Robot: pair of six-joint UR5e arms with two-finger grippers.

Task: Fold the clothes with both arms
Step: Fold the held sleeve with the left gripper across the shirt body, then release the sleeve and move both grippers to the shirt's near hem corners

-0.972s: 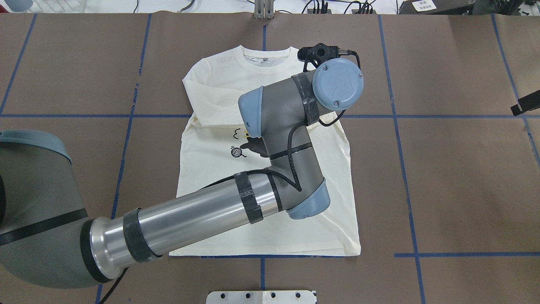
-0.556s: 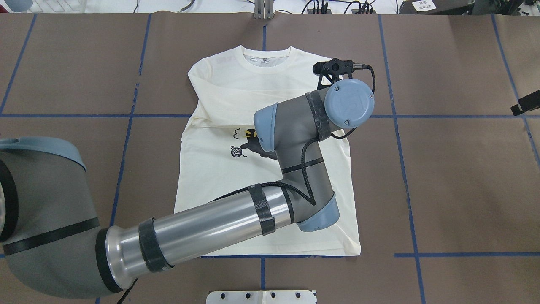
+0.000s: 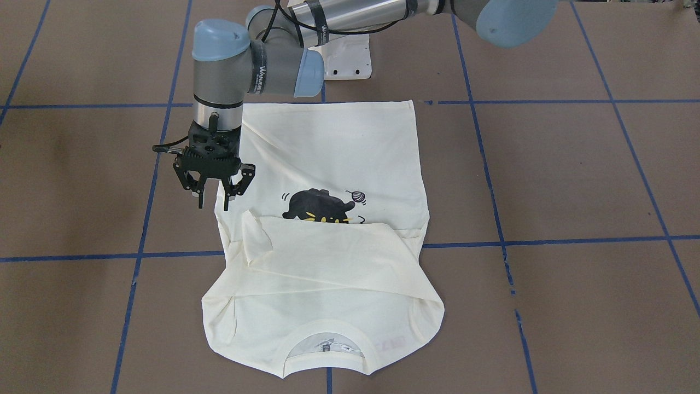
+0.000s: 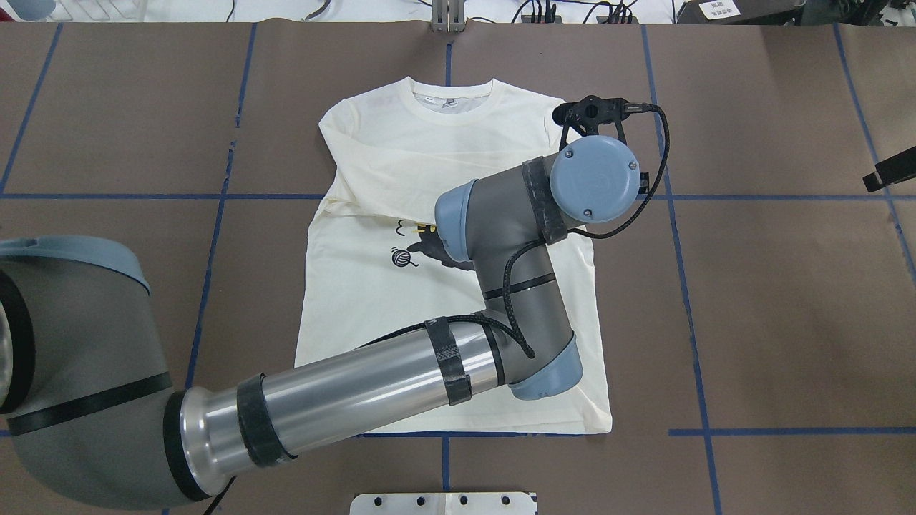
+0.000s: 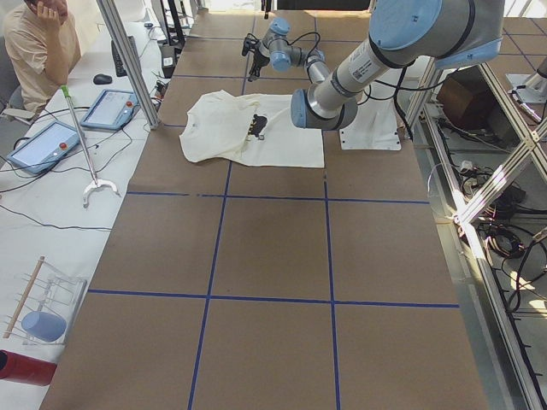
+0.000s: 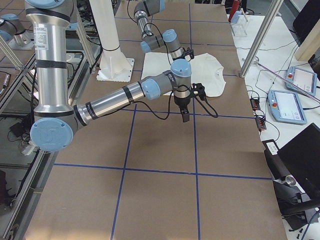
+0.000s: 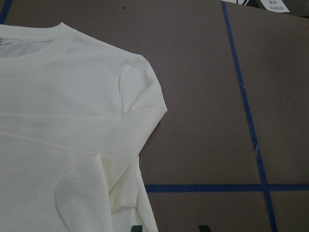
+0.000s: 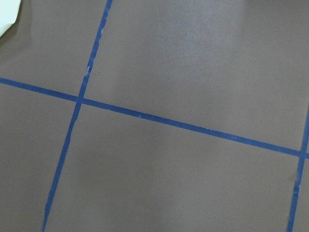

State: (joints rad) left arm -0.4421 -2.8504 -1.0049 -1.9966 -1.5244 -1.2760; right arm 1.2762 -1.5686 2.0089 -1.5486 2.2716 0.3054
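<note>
Left gripper hovers at the shirt's side edge, jaws apart and empty.
The shirt lies flat on the table, cat print up, collar away from the robot, one sleeve folded across the chest and overlapping the print. The right gripper hangs over the table, well apart from the shirt; I cannot tell whether it is wide or closed.
</note>
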